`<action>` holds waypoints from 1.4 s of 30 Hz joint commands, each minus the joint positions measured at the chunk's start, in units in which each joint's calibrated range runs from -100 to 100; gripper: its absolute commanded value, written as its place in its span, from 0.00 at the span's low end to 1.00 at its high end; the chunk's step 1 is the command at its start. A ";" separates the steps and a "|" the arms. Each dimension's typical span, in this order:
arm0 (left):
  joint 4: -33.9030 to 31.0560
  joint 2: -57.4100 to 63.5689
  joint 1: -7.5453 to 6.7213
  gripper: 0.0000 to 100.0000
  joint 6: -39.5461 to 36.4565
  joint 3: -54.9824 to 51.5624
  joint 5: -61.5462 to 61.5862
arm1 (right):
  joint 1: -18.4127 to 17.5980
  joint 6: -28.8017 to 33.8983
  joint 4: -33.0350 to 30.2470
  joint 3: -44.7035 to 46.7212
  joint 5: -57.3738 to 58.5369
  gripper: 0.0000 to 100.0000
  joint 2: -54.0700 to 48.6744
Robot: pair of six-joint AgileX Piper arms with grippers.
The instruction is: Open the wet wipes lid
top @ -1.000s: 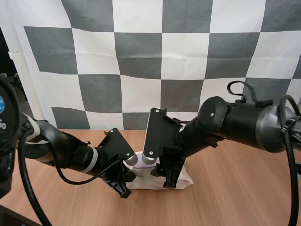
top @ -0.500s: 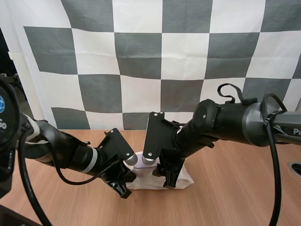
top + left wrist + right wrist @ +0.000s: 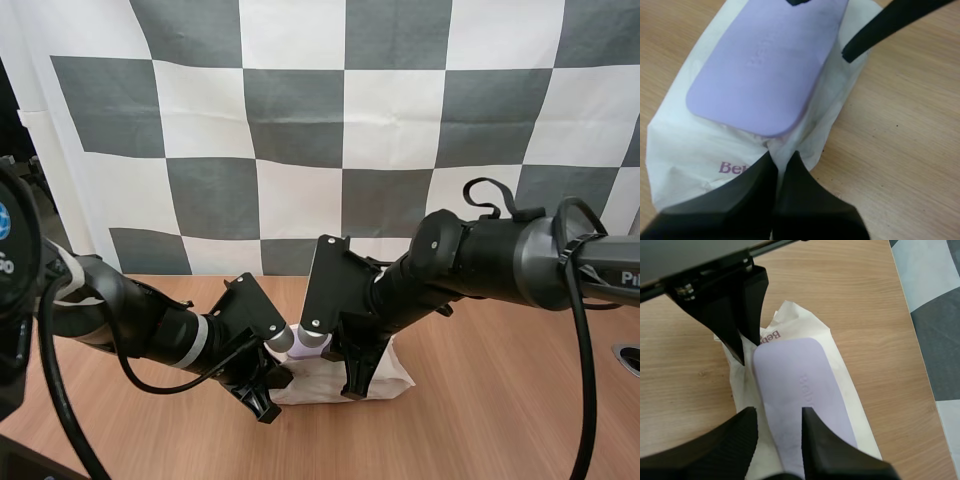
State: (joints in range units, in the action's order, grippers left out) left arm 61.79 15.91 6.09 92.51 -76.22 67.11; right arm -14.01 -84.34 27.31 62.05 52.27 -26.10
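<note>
Nearest in our left wrist view, our left gripper (image 3: 780,159) has its fingers almost together, clamped on the crinkled end of the pack of wet wipes (image 3: 675,150), which lies flat on the wooden worktop (image 3: 910,140). Purple print beginning "Be" runs along that end, and the fingers hide the rest. Beyond it the lavender lid (image 3: 765,65) lies flat and closed, its embossed lettering too faint to read. The right wrist view shows our right gripper (image 3: 779,411) at the lid's far end, fingers apart, one over the lid and one over the wrapper beside it. The high view places the pack between the two grippers.
</note>
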 commanded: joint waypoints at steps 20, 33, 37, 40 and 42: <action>-0.23 -0.07 -0.04 0.00 0.75 0.09 1.61 | -0.03 -1.05 -0.22 -0.06 -2.17 0.36 7.35; -0.82 -0.07 -0.04 0.00 0.75 0.09 1.59 | -0.03 -0.95 -0.22 -0.06 -2.17 0.14 6.52; -0.82 -0.07 -0.04 0.00 0.75 0.09 1.59 | -0.03 -0.84 -0.49 -0.06 -2.17 0.11 4.43; -0.82 -0.07 -0.04 0.00 0.75 0.09 1.59 | -0.03 -0.65 -0.99 -0.06 -2.17 0.10 2.45; -0.82 -0.07 -0.04 0.00 0.75 0.09 1.59 | -0.03 -0.65 -1.11 -0.06 -2.17 0.08 1.35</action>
State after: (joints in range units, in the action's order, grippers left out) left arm 61.11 15.91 6.09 92.51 -76.11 68.81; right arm -14.01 -84.93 26.22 62.07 50.39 -24.05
